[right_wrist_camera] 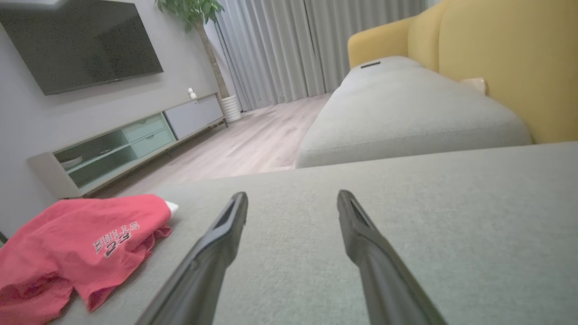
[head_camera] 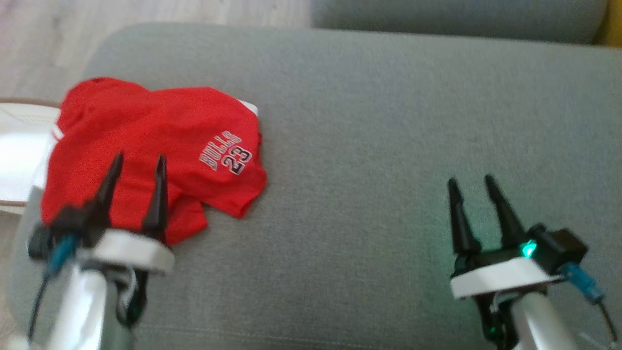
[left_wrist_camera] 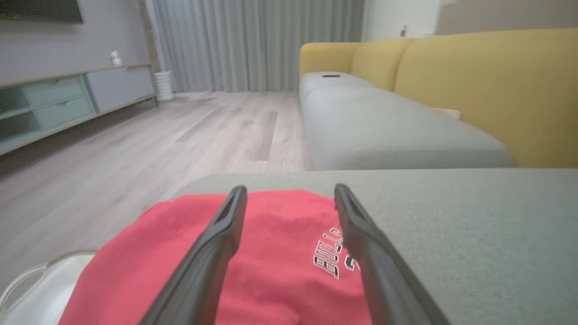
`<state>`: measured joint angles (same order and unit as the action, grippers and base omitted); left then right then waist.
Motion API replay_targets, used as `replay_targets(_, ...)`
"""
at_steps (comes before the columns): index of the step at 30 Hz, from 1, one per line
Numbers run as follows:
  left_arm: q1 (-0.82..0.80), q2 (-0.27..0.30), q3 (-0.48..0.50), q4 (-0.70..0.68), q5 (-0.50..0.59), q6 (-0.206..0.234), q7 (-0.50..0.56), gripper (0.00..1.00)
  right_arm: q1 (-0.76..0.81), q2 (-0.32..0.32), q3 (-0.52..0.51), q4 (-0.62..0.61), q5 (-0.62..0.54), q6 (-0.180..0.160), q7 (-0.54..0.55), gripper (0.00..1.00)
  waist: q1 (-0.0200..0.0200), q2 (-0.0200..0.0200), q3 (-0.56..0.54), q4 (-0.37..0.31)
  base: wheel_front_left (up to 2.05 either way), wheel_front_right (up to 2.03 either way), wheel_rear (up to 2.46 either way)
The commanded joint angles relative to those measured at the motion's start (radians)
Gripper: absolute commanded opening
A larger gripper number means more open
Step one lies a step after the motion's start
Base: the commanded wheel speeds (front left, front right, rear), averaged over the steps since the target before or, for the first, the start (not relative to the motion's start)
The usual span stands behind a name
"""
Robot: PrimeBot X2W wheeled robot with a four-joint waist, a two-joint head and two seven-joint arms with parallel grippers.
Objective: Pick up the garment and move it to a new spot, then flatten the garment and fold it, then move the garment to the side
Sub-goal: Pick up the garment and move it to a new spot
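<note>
The garment point(head_camera: 160, 141) is a red jersey with "BULLS 23" printed on it, lying crumpled at the left end of a grey cushion point(head_camera: 369, 146). My left gripper point(head_camera: 139, 160) hovers open over the garment's near part, with nothing between its fingers. In the left wrist view the garment point(left_wrist_camera: 280, 253) spreads beneath and between the fingers of the left gripper point(left_wrist_camera: 289, 189). My right gripper point(head_camera: 469, 181) stands open over bare cushion far to the right. The right wrist view has the garment point(right_wrist_camera: 76, 243) at lower left, well away from the right gripper point(right_wrist_camera: 292, 194).
A white basket point(head_camera: 19, 150) sits just left of the cushion's edge, also seen as the basket point(left_wrist_camera: 31, 289) in the left wrist view. Beyond lies wooden floor point(left_wrist_camera: 149, 140), a grey-and-yellow sofa point(left_wrist_camera: 406, 113), a TV console point(right_wrist_camera: 135, 140) and curtains.
</note>
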<state>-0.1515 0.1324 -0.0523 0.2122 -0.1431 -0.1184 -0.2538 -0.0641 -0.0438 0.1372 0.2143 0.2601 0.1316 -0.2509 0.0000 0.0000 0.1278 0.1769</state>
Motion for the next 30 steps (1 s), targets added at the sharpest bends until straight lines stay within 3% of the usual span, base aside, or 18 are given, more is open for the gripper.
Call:
replay_targets(1,-0.132,0.067,-0.004,0.027,0.013,-0.007,0.013,1.0,-0.049,-0.006,-0.001,-0.049,-0.013,-0.001,-0.011,1.0,0.0,0.0,0.06,-0.044,0.0,0.0,0.0)
replay_targets(4,-0.226,0.114,-0.051,0.082,0.008,-0.01,0.065,1.0,-0.062,-0.006,-0.017,-0.063,-0.017,-0.001,-0.011,1.0,0.0,0.0,0.088,-0.061,0.0,0.0,0.0)
replay_targets(6,-0.315,0.168,-0.134,0.136,-0.013,-0.011,0.142,1.0,-0.075,-0.006,-0.028,-0.076,-0.021,-0.001,-0.011,1.0,0.0,0.0,0.113,-0.08,0.0,0.0,0.0)
replay_targets(17,-0.666,0.41,-0.574,0.343,-0.336,-0.012,0.523,1.0,-0.122,-0.006,-0.002,-0.107,-0.005,-0.001,-0.011,1.0,0.0,0.0,0.213,-0.173,0.0,0.0,0.0)
replay_targets(22,-0.743,0.459,-0.697,0.4,-0.417,-0.012,0.592,1.0,-0.137,-0.006,0.017,-0.111,0.001,-0.001,-0.011,1.0,0.0,0.0,0.242,-0.202,0.0,0.0,0.0)
replay_targets(30,-0.793,0.475,-0.819,0.5,-0.518,-0.012,0.666,1.0,-0.151,-0.006,0.026,-0.114,0.004,-0.001,-0.011,1.0,0.0,0.0,0.263,-0.232,0.0,0.0,0.0)
